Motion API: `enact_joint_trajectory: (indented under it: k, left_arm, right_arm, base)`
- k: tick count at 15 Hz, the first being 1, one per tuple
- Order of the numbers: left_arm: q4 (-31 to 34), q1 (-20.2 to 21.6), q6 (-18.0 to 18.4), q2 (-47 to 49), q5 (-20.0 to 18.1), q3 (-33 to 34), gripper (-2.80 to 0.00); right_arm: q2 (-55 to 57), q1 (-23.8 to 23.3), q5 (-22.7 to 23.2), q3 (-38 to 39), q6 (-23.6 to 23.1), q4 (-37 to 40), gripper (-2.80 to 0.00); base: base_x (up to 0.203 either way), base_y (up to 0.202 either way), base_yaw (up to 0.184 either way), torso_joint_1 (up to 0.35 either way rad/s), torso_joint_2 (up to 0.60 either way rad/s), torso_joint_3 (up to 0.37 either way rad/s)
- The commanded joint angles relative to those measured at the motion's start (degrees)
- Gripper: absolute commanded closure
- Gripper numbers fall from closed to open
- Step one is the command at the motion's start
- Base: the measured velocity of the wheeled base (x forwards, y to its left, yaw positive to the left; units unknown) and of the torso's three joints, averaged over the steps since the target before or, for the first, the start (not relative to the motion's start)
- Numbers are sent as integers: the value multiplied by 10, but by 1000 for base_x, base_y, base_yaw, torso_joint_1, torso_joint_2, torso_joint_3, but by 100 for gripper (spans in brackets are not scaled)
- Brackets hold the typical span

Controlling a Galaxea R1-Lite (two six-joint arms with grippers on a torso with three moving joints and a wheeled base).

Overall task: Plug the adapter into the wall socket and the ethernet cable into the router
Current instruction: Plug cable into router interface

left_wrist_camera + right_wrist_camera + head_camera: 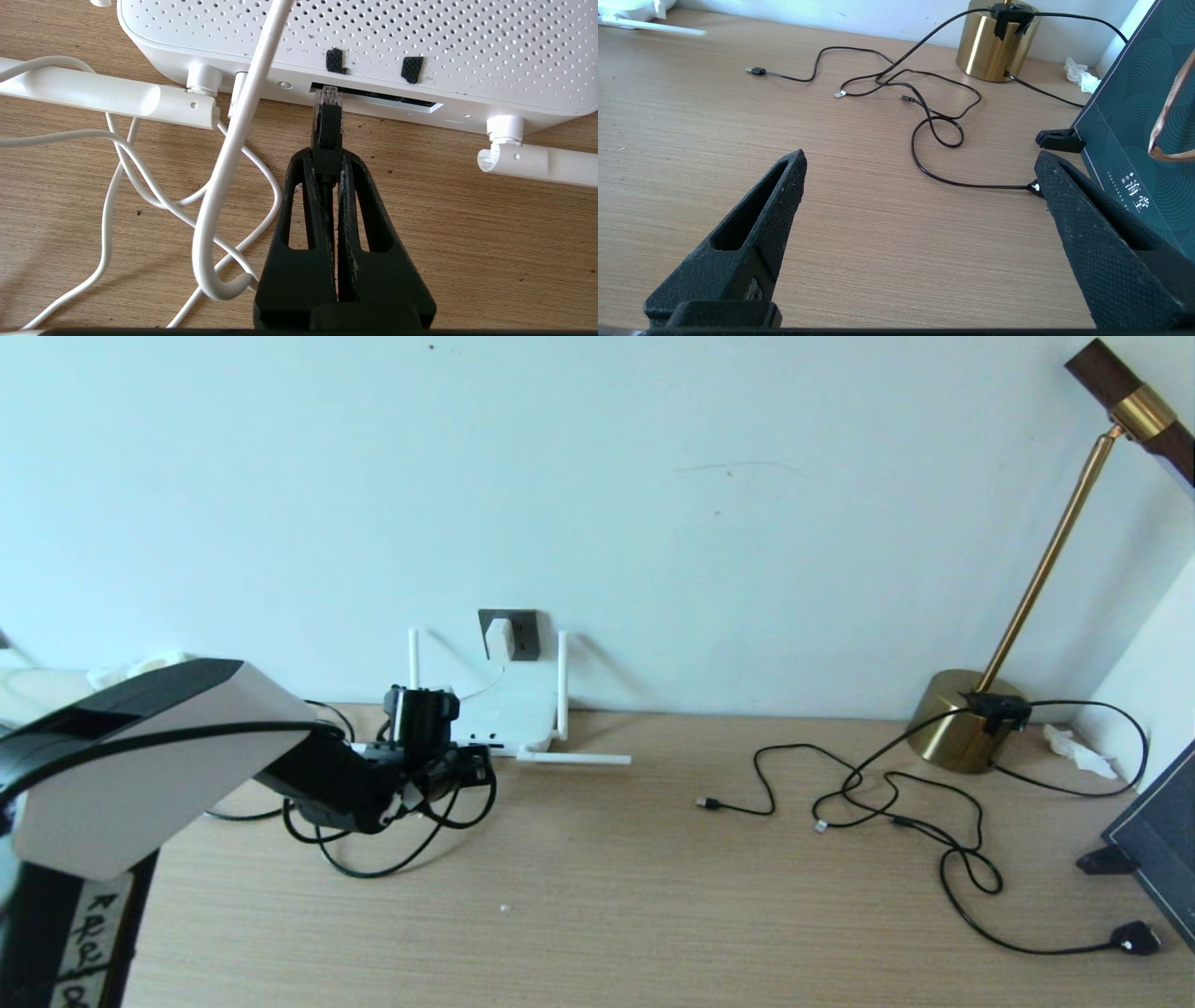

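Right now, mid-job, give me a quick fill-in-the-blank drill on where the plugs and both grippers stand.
1. The adapter sits in the ____ on the wall.
2. The left gripper is shut on the ethernet cable, whose clear tip meets the port slot of the ____.
3. The right gripper hangs over the table with its fingers ____.

Missing words: wall socket; router; open
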Motion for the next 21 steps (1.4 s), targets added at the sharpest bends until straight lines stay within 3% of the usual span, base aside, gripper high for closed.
enact_joint_trajectory:
  k: [1,21]
  left_arm:
    - [-3,0,0,1,1,-1,0]
    - [-3,1,-2,1,1,4,0]
  right_arm:
    - [1,0,0,0,0,0,-280]
    - [1,0,0,0,0,0,-280]
  base:
    - [0,0,0,0,0,0]
    - [0,0,0,0,0,0]
